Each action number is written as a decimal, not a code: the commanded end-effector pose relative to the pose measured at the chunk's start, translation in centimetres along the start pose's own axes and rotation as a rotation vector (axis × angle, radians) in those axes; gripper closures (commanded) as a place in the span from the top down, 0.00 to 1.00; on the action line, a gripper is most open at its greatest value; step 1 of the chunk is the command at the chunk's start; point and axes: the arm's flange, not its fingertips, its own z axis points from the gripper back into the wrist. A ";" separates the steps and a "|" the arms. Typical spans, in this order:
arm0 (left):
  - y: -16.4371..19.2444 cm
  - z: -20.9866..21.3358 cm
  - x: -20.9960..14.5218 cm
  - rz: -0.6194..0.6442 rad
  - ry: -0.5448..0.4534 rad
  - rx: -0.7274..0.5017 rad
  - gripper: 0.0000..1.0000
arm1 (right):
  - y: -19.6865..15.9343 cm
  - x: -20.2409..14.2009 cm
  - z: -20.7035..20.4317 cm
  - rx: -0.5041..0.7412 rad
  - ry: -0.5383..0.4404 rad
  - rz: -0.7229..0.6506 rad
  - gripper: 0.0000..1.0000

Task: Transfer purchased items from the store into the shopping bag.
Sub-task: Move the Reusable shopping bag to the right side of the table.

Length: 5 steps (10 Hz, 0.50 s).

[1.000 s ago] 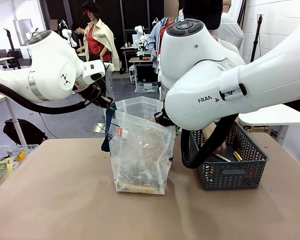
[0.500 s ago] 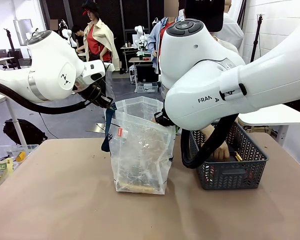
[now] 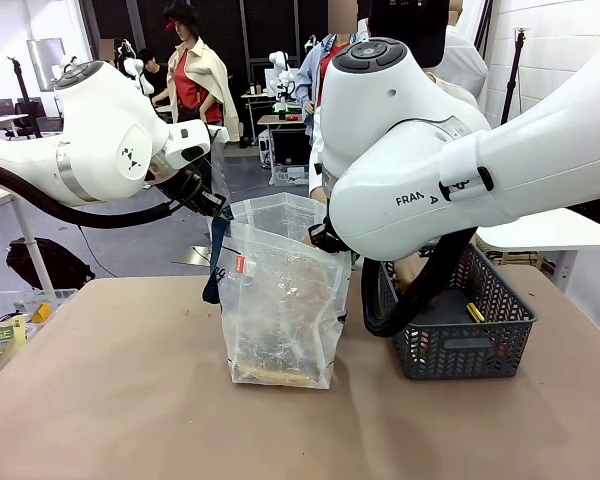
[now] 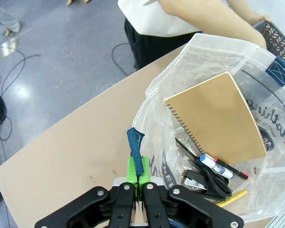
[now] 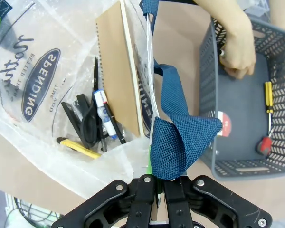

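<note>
The translucent shopping bag (image 3: 280, 300) stands upright mid-table with its mouth held wide. My left gripper (image 4: 138, 176) (image 3: 208, 203) is shut on one navy strap handle (image 4: 136, 151). My right gripper (image 5: 156, 183) is shut on the other navy strap (image 5: 178, 142). Inside the bag lie a tan spiral notebook (image 4: 218, 118), a marker (image 4: 213, 164), black tools and a yellow stick (image 5: 78, 147). The dark grey lattice basket (image 3: 465, 335) (image 5: 237, 114) stands right of the bag. A person's hand (image 5: 237, 52) reaches into its far end. A yellow-handled item (image 5: 268, 92) and a red item (image 5: 263, 145) lie in it.
My right arm's big white body (image 3: 410, 150) hides the bag's right rim and part of the basket in the front view. A clear bin (image 3: 10, 320) with packets stands at the table's left edge. The person stands at the far side, behind the bag.
The person's hand dipped into the basket and is still inside it. A white stick-like item seen in the basket earlier no longer shows there. Both arms hold still.
</note>
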 end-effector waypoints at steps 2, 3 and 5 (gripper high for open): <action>0.3 0.2 0.0 0.005 -0.003 0.004 0.00 | 0.0 -0.1 -0.1 -0.002 0.004 -0.006 0.00; 0.3 0.2 0.0 0.005 -0.003 0.004 0.00 | 0.0 -0.1 -0.1 -0.002 0.004 -0.006 0.00; 0.3 0.2 0.0 0.005 -0.003 0.004 0.00 | 0.0 -0.1 -0.1 -0.002 0.004 -0.006 0.00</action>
